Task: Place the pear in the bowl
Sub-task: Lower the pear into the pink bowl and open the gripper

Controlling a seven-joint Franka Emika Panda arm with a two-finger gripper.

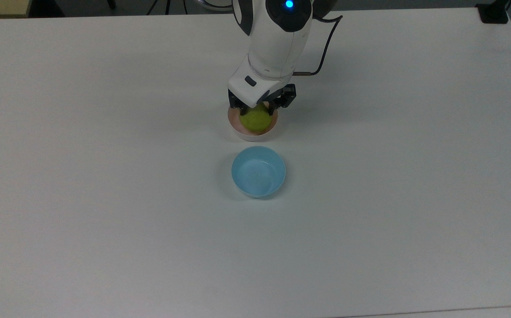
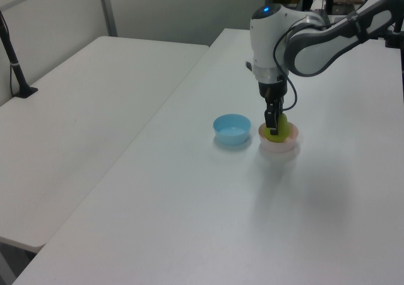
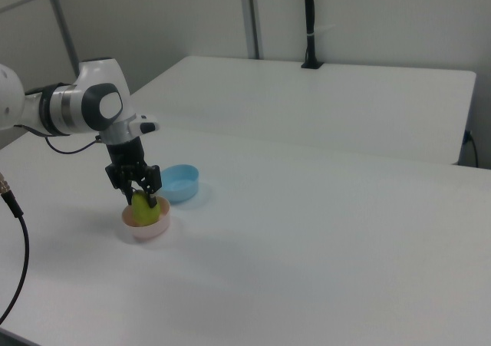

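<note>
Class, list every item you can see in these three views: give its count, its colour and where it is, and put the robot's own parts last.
pear: one, yellow-green, inside the pink bowl, between the pincer's fingers.
pink bowl: one, pale pink, on the near table under the pincer.
blue bowl: one, light blue, beside the pink bowl, apart from it.
table: one, white, bearing both bowls.
second table: one, white, alongside the first.
arm: one, white, reaching down over the pink bowl.
pincer: one, black fingers, shut on the pear.
</note>
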